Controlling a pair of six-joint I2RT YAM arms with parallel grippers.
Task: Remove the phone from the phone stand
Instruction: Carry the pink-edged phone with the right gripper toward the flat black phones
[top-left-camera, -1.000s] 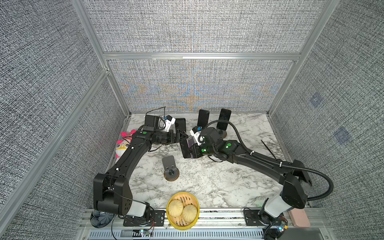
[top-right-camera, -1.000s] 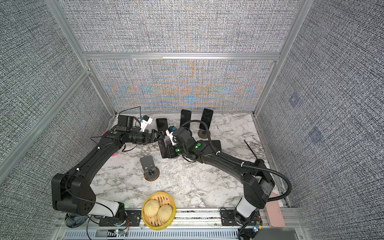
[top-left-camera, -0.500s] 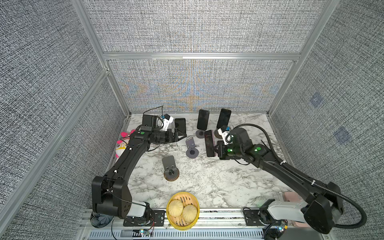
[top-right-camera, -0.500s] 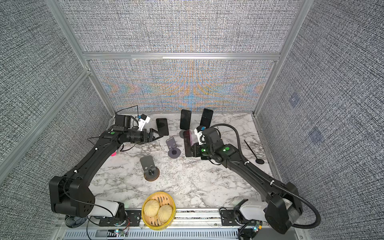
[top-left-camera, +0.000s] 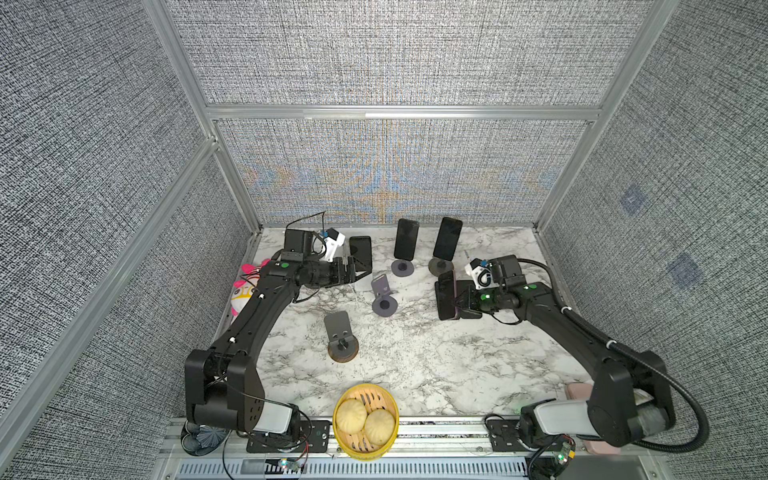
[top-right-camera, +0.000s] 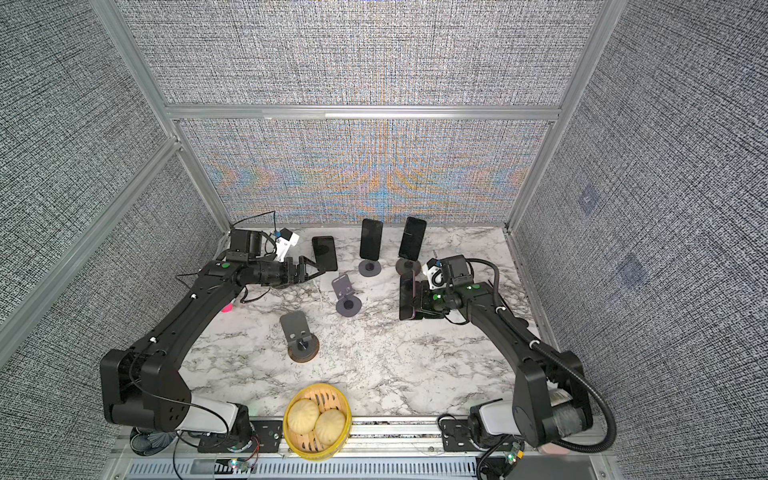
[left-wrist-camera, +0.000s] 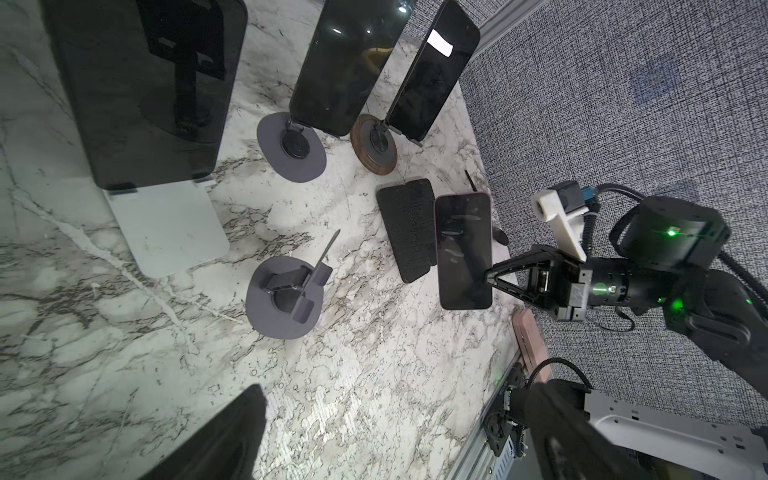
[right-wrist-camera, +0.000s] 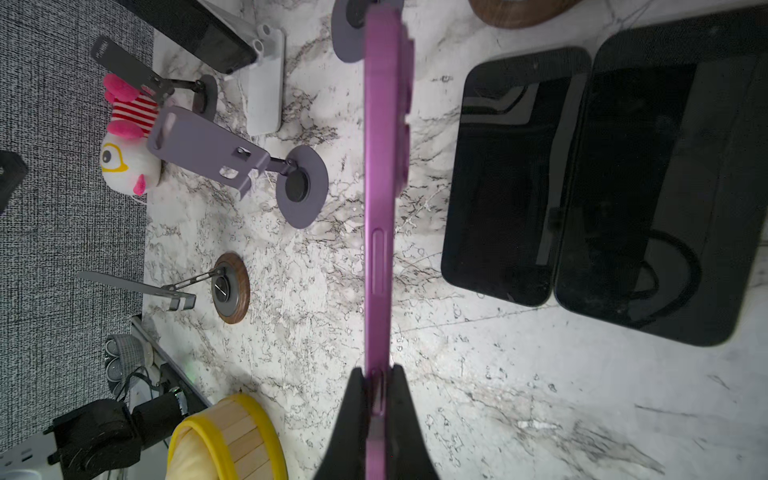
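buns (top-left-camera: 351, 415), two of them, sit in a yellow-rimmed bamboo steamer (top-left-camera: 365, 388) at the bottom centre of both top views, on the front edge of the marble table (top-left-camera: 436, 365). just above it stands an empty phone stand with a wooden base (top-left-camera: 342, 353). higher, near mid-frame, is a second empty phone stand in purple-grey (top-left-camera: 384, 306).

right of that stand, the right gripper (right-wrist-camera: 378, 376) is clamped on the right edge of the purple phone (top-left-camera: 446, 295). it holds the phone on edge, off the stand and above the table. behind it two black phones (right-wrist-camera: 511, 178) (right-wrist-camera: 660, 199) lie flat side by side.

at the left edge a pink-and-white plush toy (top-left-camera: 243, 291) is half hidden by the left arm. the left gripper (top-left-camera: 361, 266) has its jaws spread wide on nothing, just in front of a black phone (top-left-camera: 360, 248) leaning on a white stand (left-wrist-camera: 166, 228).

farthest back, two more black phones (top-left-camera: 406, 239) (top-left-camera: 447, 237) stand upright on round-based stands, screens dark.
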